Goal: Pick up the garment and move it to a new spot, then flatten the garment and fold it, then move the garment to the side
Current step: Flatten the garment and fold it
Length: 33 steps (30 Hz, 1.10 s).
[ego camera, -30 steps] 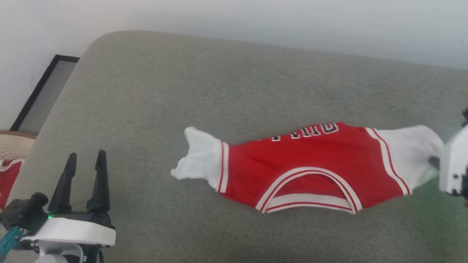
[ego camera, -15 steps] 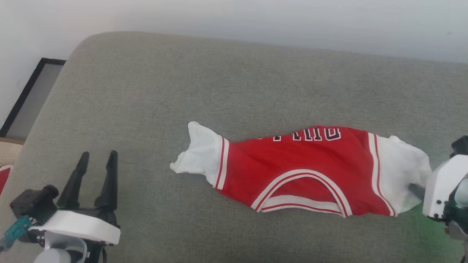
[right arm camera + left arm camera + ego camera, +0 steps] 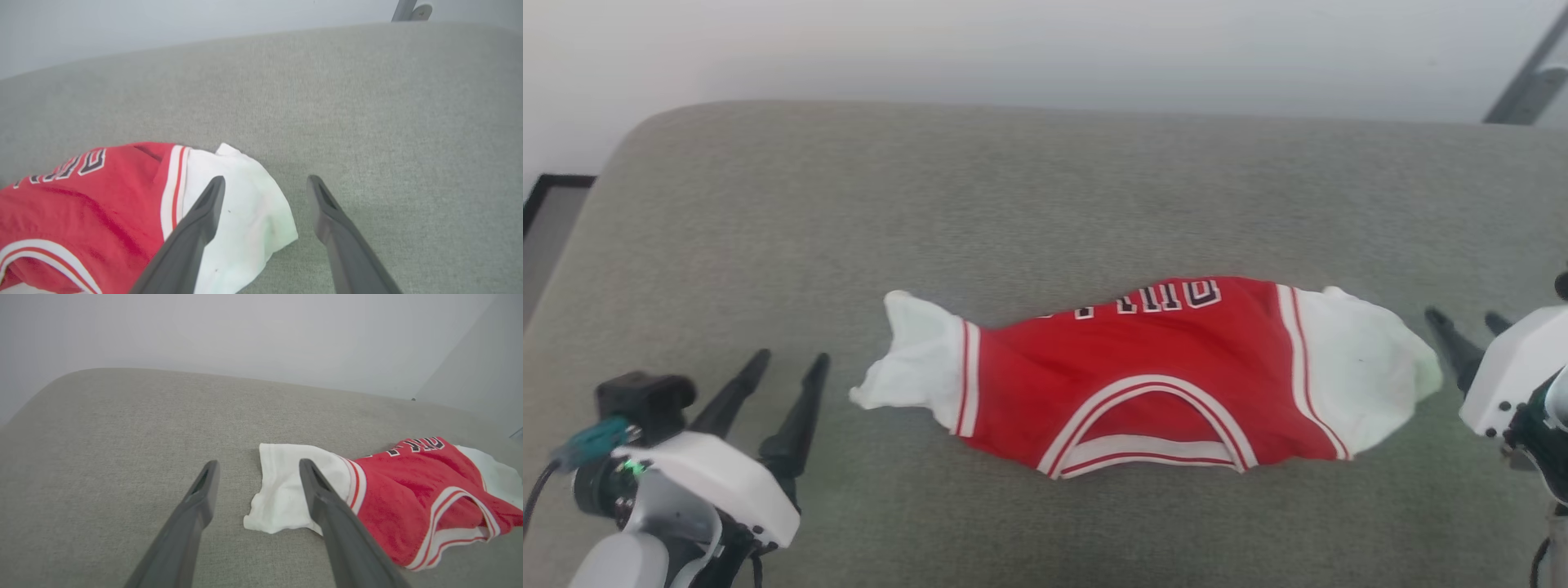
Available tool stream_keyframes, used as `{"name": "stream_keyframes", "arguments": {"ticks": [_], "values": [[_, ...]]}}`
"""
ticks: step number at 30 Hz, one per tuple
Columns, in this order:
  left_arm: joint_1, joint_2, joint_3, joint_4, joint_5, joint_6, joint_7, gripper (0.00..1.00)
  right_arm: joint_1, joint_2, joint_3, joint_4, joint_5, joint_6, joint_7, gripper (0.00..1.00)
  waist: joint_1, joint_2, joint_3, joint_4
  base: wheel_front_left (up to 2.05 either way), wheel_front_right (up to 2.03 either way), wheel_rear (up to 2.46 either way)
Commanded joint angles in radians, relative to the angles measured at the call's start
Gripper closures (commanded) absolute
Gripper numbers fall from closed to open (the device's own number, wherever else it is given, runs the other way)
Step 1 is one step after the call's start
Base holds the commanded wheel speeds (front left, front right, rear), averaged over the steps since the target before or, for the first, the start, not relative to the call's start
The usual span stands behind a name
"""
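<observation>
- Though it hangs near the garment's left end, the left gripper holds nothing. Its fingers are spread, toward the left edge of the grey cushion.
- Left sleeve: white and crumpled, with the cuff curled up. It is apart from the left gripper in the head view; contact cannot be told from the left wrist view.
- Garment: lies free across the middle of the cushion, stretched left to right, well short of the far edge. The neckline trim faces the near side. The lettering runs along the far side, partly rolled under.
- Right sleeve: white, bunched into a rounded lump.
- Right gripper: fingers spread and empty, just beside the right sleeve and not touching it, toward the cushion's right edge.
- Progress, as judged:
  - The garment is set down and ungripped, so the move to a spot looks done.
  - Flattening is only part way: the body is pulled out lengthwise, while the sleeves and far hem are rumpled.
  - Folding has not started.
  - The move to the side is left to do.
</observation>
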Motion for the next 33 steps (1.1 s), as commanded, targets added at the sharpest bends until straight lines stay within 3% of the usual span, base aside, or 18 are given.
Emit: {"name": "stream_keyframes", "arguments": {"ticks": [1,14,21,28,29,30,31,33], "values": [[-0.014,0.009,-0.007,-0.006,-0.003,0.004,0.022,0.0,-0.004,0.009,0.0,-0.015,-0.01,-0.001,-0.029,0.0,0.0,0.0,0.002,-0.021,0.0,0.0,0.0],[-0.084,0.069,-0.069,-0.001,-0.048,0.053,0.336,0.0,0.056,0.057,0.012,-0.12,-0.022,-0.001,-0.394,0.0,0.0,0.0,0.066,-0.135,0.0,0.0,0.0],[-0.125,0.088,-0.098,0.041,-0.051,0.085,0.463,0.0,0.085,0.092,0.01,-0.122,-0.016,-0.001,-0.401,0.0,0.0,0.0,0.105,-0.161,0.0,0.0,0.0],[-0.207,0.087,-0.131,0.142,-0.05,0.115,0.575,0.0,0.102,0.098,0.029,-0.115,0.003,-0.001,-0.306,0.0,0.0,0.0,0.144,-0.164,0.0,0.0,0.0],[-0.219,0.079,-0.136,0.159,-0.06,0.118,0.594,0.04,0.104,0.093,0.034,-0.113,0.005,-0.001,-0.284,0.0,0.0,0.0,0.148,-0.162,0.0,0.0,0.0],[-0.228,0.071,-0.143,0.174,-0.073,0.117,0.616,0.56,0.104,0.084,0.044,-0.116,0.005,-0.001,-0.266,0.0,0.0,0.0,0.152,-0.16,0.0,0.0,0.0],[-0.24,0.068,-0.152,0.183,-0.079,0.108,0.633,1.0,0.102,0.079,0.049,-0.116,0.01,-0.001,-0.248,0.0,0.0,0.0,0.156,-0.157,0.0,0.0,0.0],[-0.261,0.065,-0.161,0.204,-0.089,0.108,0.666,1.0,0.096,0.07,0.07,-0.111,0.021,-0.001,-0.202,0.0,0.0,0.0,0.161,-0.153,0.0,0.0,0.0]]}}
